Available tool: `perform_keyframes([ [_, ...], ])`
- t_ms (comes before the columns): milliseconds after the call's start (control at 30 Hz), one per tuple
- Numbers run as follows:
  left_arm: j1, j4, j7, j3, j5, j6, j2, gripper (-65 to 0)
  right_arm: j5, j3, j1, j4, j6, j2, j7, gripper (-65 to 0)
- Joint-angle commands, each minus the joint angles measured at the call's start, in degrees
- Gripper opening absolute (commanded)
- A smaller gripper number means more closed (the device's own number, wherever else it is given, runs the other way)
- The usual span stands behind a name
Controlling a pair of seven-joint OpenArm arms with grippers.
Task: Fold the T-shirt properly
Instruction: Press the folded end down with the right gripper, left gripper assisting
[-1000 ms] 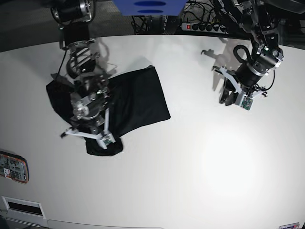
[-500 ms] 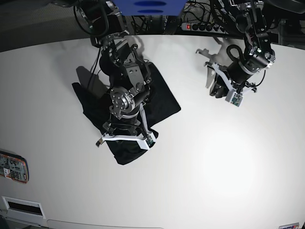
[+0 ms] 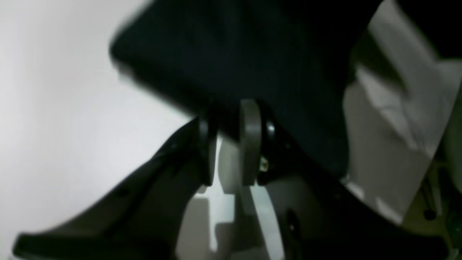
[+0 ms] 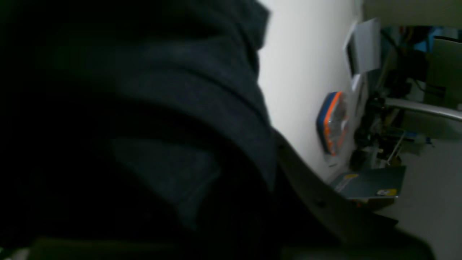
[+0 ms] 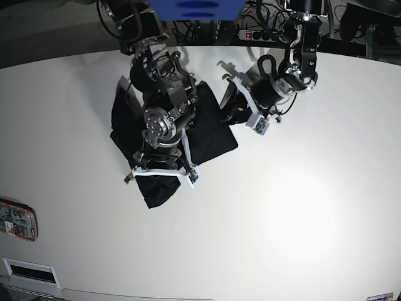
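Folding is midway, by the look of it: the plain black short-sleeved T-shirt of soft thin fabric [image 5: 210, 128] lies as a rumpled, partly doubled bundle on the white round-edged table [image 5: 301, 207], in the upper left of centre in the base view, with one tail of cloth trailing toward the lower left.

The right gripper [image 5: 161, 170] sits directly over that bundle, and its wrist view is almost wholly filled with dark cloth. Its fingers are together, but whether cloth is pinched between them cannot be told.

The left gripper [image 3: 225, 144] has its tips at the shirt's upper-right edge. In its wrist view the two fingers [image 3: 251, 141] stand close together with a narrow gap, right against a dark edge; whether fabric is caught there is not clear through the blur.

The next move likely calls for both arms to settle a firm hold on opposite edges, then draw the cloth taut and flat so a clean fold line can be laid. The wrinkled lower tail needs smoothing first, or the fold will set crooked.

An orange-and-blue flat case [image 5: 17, 219] lies at the table's lower left edge, well apart.
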Motion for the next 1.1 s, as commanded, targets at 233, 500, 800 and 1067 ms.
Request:
perform_keyframes([
  [233, -0.16, -0.56, -1.37, 0.18, -1.03, -0.34, -0.24, -55.8, -1.15, -3.95, -3.77, 2.47, -0.32, -0.49, 0.27, -65.0],
  [500, -1.65, -5.31, -1.64, 0.26, -0.95, -0.34, -0.06, -55.9, -1.15, -10.8, -3.68, 2.21, -0.41, -0.67, -3.42, -65.0],
  [800, -1.65, -5.05, -1.73, 0.97, 6.53, -0.34, 1.61, -56.0, -0.44, -14.23, -2.45, 1.94, -2.6, -1.46, -3.07, -65.0],
  [1067, -0.07, -1.27, -1.73, 0.61, 6.09, -0.34, 1.52, -56.0, 9.49, -16.08, -0.87, 1.68, -11.84, -1.2, -1.84, -65.0],
])
